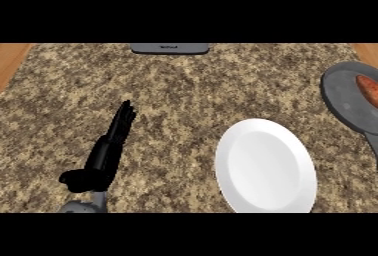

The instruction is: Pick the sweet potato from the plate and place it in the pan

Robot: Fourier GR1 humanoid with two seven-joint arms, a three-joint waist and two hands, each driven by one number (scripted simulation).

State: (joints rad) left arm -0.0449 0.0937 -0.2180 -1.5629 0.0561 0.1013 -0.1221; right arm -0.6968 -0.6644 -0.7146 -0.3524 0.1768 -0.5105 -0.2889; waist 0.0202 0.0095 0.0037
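Resting at the lower left of the head view, the left hand (111,145) is standing edge-on with its fingers straight and pointing up the counter, its thumb jutting out to the left near the wrist; it is holding nothing, and the grey forearm is just showing beneath it at the lower edge; the right hand is not showing anywhere. Spreading out under and around the hand, the speckled brown granite counter (192,85) is filling most of the view, with strips of wood showing at the far left and far right corners. Lying to the right of the hand and apart from it, the white plate (266,167) is sitting bare near the lower edge. Sitting well beyond the plate, at the right edge and partly cut off, the grey pan (345,97) is carrying the orange sweet potato (368,90) inside it, far across the counter from the left hand; the pan's handle is running down along the right edge. Showing at the top centre, a flat grey appliance (170,48) is lying against the counter's far side.
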